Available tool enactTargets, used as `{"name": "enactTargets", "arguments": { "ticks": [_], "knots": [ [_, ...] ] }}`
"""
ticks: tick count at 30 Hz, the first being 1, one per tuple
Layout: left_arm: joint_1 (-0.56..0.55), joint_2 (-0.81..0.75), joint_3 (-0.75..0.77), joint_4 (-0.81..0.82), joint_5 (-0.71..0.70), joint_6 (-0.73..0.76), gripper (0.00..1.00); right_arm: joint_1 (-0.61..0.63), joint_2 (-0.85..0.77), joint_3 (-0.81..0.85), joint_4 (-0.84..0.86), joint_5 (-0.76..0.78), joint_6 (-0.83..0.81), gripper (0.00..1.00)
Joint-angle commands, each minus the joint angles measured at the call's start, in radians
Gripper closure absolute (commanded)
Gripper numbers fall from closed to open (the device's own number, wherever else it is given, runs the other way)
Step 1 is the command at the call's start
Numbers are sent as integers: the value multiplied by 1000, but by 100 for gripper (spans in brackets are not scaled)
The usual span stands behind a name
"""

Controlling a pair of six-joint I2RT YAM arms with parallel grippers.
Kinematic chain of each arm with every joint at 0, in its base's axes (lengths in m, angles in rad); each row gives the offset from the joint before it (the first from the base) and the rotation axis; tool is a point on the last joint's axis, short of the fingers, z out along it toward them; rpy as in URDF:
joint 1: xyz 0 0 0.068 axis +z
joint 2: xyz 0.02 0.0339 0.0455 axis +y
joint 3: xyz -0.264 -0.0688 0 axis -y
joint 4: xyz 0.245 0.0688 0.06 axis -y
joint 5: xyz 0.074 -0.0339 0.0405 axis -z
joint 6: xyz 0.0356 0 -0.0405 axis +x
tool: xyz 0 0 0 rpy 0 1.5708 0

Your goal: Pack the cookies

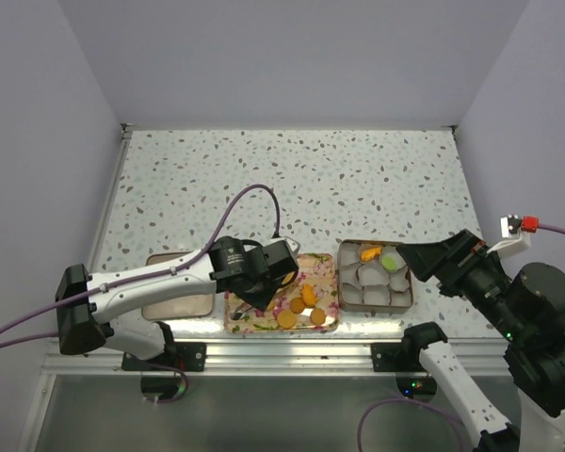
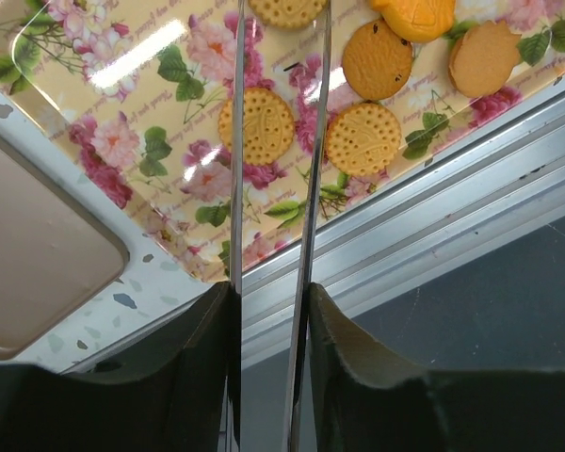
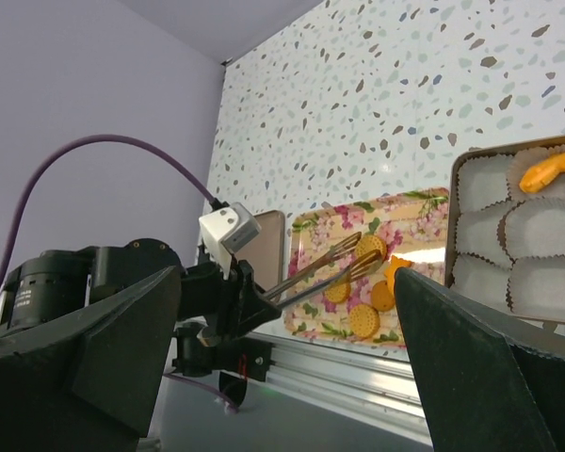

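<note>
While most of the cookies (image 2: 363,138) lie flat and loose on the floral tray (image 2: 122,160), two sit in the tin (image 1: 339,278) just right of it. These are an orange one (image 1: 368,252) and a light green one (image 1: 393,260), each in a white paper cup in the far row. The other paper cups (image 1: 375,296) hold nothing.

On the tray, a pale round cookie (image 2: 256,125) lies partly under one arm of the metal tongs (image 2: 237,188), in the gap between the two arms. The tongs reach out over the tray from the left hand (image 2: 270,292), whose fingers press in on both arms and pinch the tongs partway along. The tips run off the top of the left wrist view. From the right wrist view they sit at a cookie near the tray's middle (whether they touch it I cannot tell).

The right hand (image 3: 287,273) is spread wide with nothing in it, beside the tin's right edge. A flat beige lid (image 1: 179,297) lies just left of the tray on the speckled surface (image 1: 311,179), and a metal rail (image 1: 292,353) runs along the near edge.
</note>
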Motion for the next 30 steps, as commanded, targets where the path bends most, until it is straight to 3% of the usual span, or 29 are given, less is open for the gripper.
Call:
{"name": "enactTargets", "arguments": {
  "ticks": [1, 6, 10, 19, 25, 30],
  "knots": [
    [-7, 9, 64, -6, -44, -5, 65, 1, -3, 18, -3, 16, 11, 1],
    [-3, 13, 175, -70, -81, 9, 69, 1, 4, 26, 2, 16, 11, 1],
    [-3, 74, 374, -93, -84, 28, 69, 0, 8, 14, 34, 10, 23, 1],
    [-5, 337, 724, -82, -21, 107, 71, 0, 17, 29, 29, 20, 11, 1],
    [-5, 447, 808, -75, -12, 136, 71, 0, 36, 87, -12, 60, -36, 1],
    [-5, 483, 780, -58, -24, 148, 67, 0, 31, 86, -17, 71, -47, 1]
  ]
}}
